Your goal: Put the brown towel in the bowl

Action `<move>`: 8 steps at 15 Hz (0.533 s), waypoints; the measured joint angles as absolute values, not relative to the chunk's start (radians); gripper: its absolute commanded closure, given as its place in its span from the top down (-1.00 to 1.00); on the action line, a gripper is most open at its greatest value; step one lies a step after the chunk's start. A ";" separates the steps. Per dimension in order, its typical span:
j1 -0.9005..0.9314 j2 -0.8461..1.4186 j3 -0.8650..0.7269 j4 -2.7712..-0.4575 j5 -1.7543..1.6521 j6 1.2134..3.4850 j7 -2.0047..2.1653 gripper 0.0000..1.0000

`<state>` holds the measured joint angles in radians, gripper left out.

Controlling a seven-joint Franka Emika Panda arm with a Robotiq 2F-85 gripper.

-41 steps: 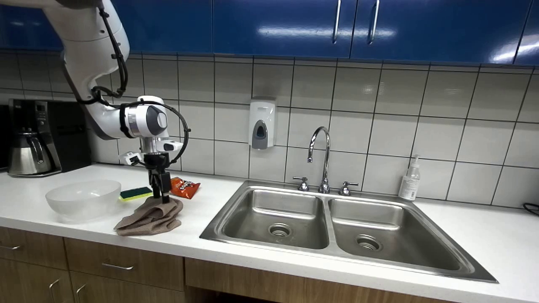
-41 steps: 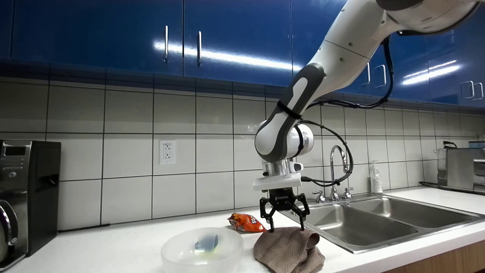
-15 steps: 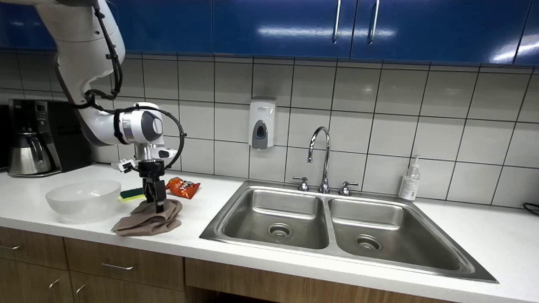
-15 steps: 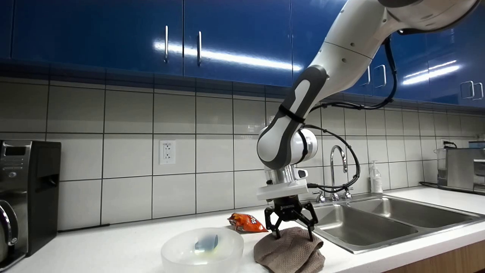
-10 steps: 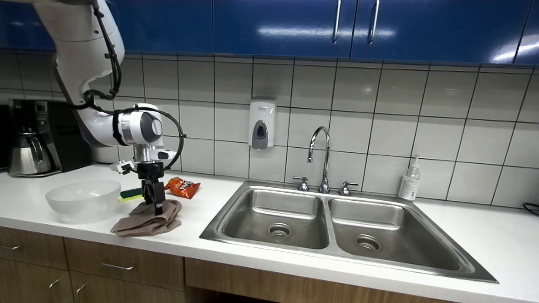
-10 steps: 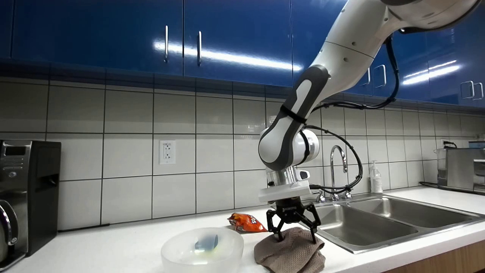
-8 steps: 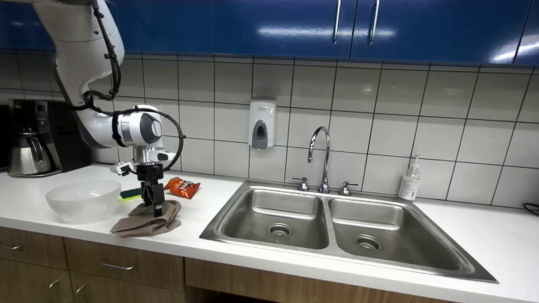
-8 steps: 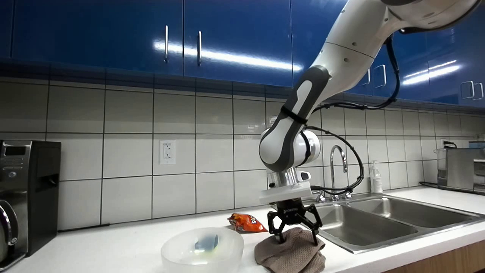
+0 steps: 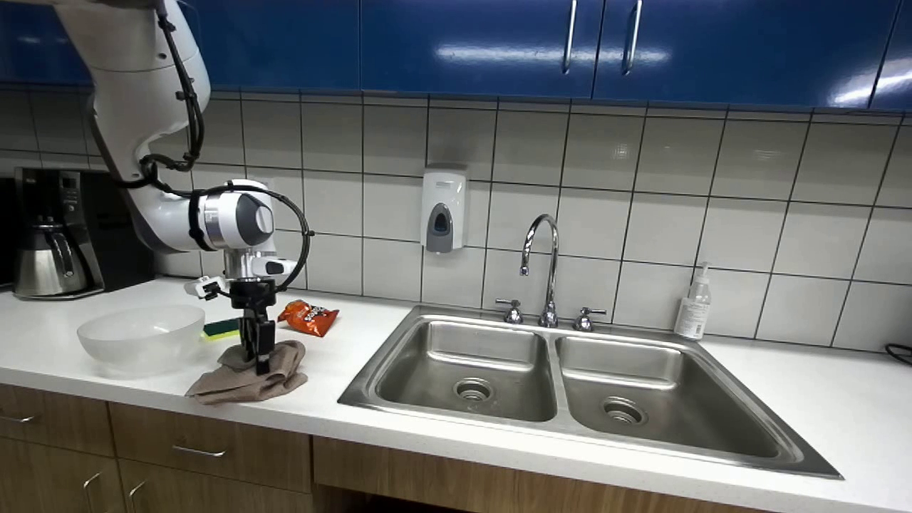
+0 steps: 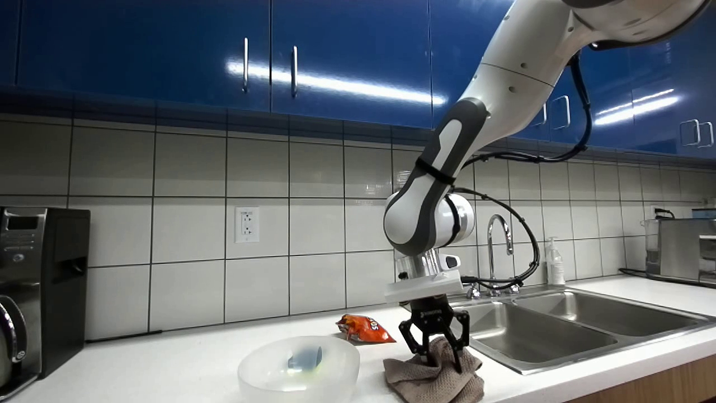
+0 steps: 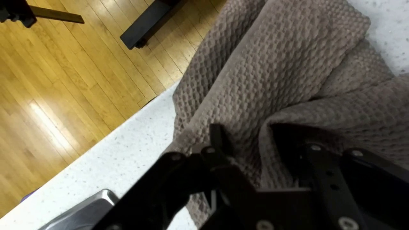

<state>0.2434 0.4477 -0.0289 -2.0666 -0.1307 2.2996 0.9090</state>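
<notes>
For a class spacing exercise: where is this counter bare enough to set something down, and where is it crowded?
Bare counter: between coffee maker and bowl; a strip between brown towel and sink; then between sink and silver appliance. Crowded: around the towel, with the gripper on it and the bowl, sponge and snack bag nearby.

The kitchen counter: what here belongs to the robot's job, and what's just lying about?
Part of the job:
brown waffle-weave towel
frosted bowl
two-finger gripper

Just lying about:
green-and-yellow sponge
orange snack bag
coffee maker
pump bottle
</notes>
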 measured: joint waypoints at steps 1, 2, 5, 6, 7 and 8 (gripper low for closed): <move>0.243 0.447 -0.029 -2.067 -0.131 2.300 0.909 -0.78; 0.243 0.447 -0.029 -2.067 -0.131 2.300 0.909 -0.92; 0.243 0.445 -0.029 -2.067 -0.131 2.300 0.909 -1.00; 0.243 0.445 -0.029 -2.067 -0.131 2.300 0.909 -0.97; 0.243 0.444 -0.029 -2.067 -0.131 2.300 0.909 -0.97; 0.243 0.441 -0.029 -2.067 -0.131 2.300 0.909 -0.97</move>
